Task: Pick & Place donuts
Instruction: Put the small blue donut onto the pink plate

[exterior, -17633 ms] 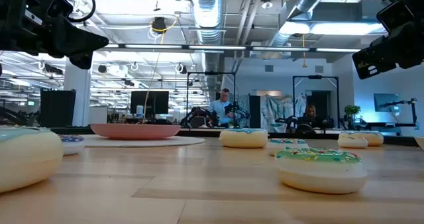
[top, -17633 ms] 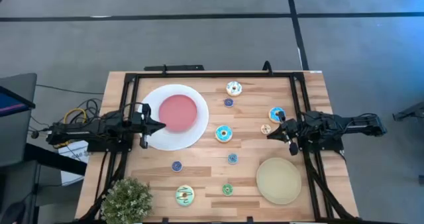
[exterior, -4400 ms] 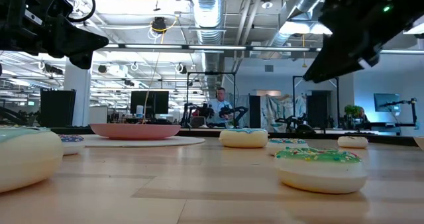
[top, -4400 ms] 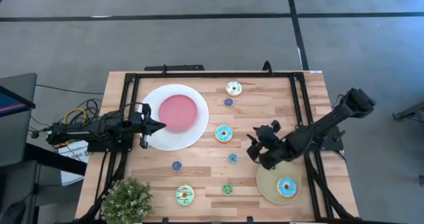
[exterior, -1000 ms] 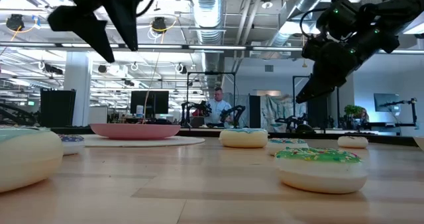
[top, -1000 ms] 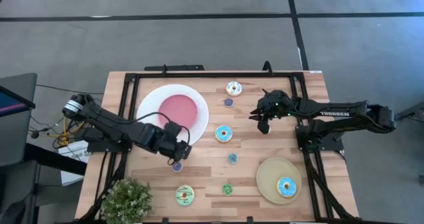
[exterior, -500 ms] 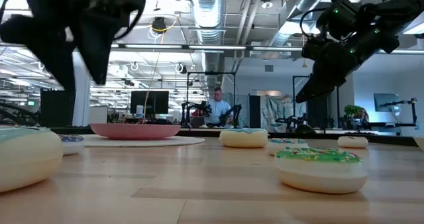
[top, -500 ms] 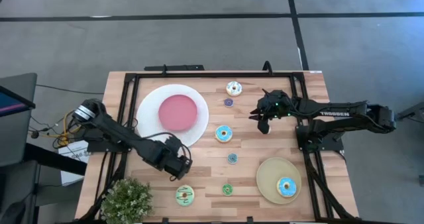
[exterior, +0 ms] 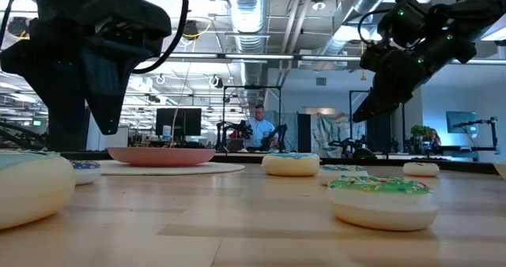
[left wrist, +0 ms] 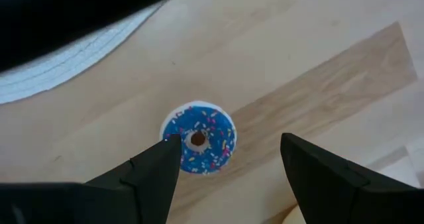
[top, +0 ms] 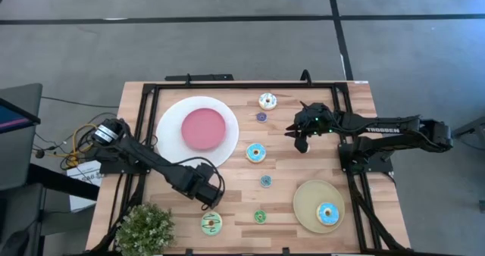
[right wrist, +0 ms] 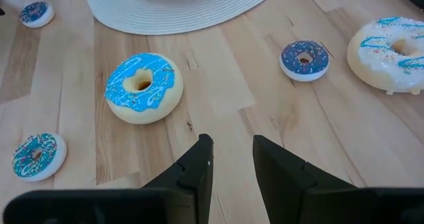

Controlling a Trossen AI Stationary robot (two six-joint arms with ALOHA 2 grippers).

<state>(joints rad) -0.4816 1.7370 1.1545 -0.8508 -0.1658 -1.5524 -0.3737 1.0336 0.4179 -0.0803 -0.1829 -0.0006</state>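
Note:
My left gripper [top: 205, 195] [left wrist: 228, 144] hangs open over a coin-sized blue sprinkled donut [left wrist: 199, 139], one finger on either side of it, clear of it; in the high view the gripper hides this donut. My right gripper [top: 301, 140] [right wrist: 232, 159] hovers at the table's right with a narrow gap and nothing between its fingers. A blue-iced donut [top: 327, 213] lies on the round tan plate [top: 307, 199]. On the wood lie a white donut [top: 267, 101], a blue-iced donut [top: 256, 153], a pale green donut [top: 211, 224], and small purple [top: 261, 117], teal [top: 266, 181] and green [top: 260, 216] donuts.
A big white plate with a pink centre [top: 170, 146] lies at the far left. A potted plant [top: 144, 227] stands at the near left corner, close to my left arm. Black frame rails [top: 227, 85] run along the table's far, left and right sides.
My left gripper has gone toward the table's near edge, away from the white plate, and now covers the small blue donut in the high view. Its fingers have opened.

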